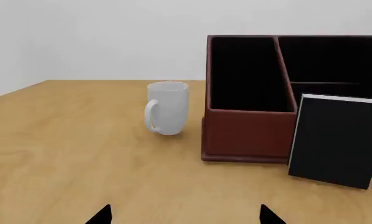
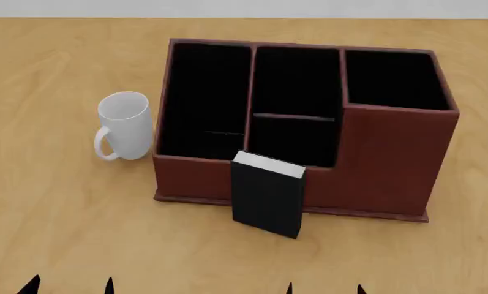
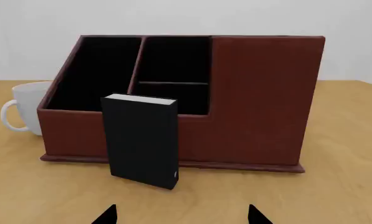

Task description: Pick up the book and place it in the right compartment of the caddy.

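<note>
1. Wooden table (image 2: 56,214) noted; mug (image 2: 126,124) beside caddy (image 2: 390,165)
2. Book (image 2: 267,195) stands upright, against caddy front, below middle bay
3. Both grippers' jaws set wide, nothing held
4. Book should be gripped across its covers, lifted clear of the tall wall into right compartment (image 2: 393,79)

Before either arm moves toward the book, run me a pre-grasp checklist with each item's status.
1. Book upright against the caddy front: ok.
2. Right compartment free of items: ok.
3. Left hand open, holding nothing: ok.
4. Right hand open, holding nothing: ok.
5. White mug clear of the book, at the caddy's left side: ok.
6. Room for a finger behind the book: cannot tell.
</note>
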Controlling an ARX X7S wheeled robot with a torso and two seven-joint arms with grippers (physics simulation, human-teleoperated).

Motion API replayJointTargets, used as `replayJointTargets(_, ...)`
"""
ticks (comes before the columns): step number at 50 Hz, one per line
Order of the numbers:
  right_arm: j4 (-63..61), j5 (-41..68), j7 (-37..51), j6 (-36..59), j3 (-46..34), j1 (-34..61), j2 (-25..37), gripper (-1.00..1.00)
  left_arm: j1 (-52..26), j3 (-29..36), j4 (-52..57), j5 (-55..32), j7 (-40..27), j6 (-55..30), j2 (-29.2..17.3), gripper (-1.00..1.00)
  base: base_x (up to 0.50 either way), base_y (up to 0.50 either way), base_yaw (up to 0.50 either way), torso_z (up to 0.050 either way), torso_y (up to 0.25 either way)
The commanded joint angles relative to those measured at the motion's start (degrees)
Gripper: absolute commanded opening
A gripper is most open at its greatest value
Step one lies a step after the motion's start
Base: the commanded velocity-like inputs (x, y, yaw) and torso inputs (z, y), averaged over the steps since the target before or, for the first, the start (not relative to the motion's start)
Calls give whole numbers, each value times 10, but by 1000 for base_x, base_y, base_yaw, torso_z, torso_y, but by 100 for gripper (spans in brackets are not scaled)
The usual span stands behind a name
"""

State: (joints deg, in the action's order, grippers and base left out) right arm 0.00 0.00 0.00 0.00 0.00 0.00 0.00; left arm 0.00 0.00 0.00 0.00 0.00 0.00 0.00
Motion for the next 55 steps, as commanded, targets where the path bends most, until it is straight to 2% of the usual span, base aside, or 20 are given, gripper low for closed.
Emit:
replayJointTargets(1,0,0,7,0,-7,0,5,100,0,6,0,-6,-6,0,-6,100,0,0,0,0,0)
replayJointTargets(15,-22,30,30,18,-31,-4,31,100,-1,33,-1,-28,-31,1,-28,100,0,0,0,0,0)
replayJointTargets(24,-107,61,52,68,-11,0,44,100,6,39,15,-52,-32,39,-36,100,0,0,0,0,0)
replayJointTargets(32,-204,74,62,146,-8,37,65,100,26,42,60,-71,-30,98,-42,100,0,0,0,0,0)
replayJointTargets(35,-233,81,65,175,-5,51,73,100,34,36,80,-103,-28,107,-40,100,0,0,0,0,0)
replayJointTargets(48,-301,93,67,293,-6,171,109,100,61,42,125,-48,-55,200,-50,100,0,0,0,0,0)
replayJointTargets(55,-331,101,72,361,-1,237,126,100,71,41,140,-29,-73,224,-53,100,0,0,0,0,0)
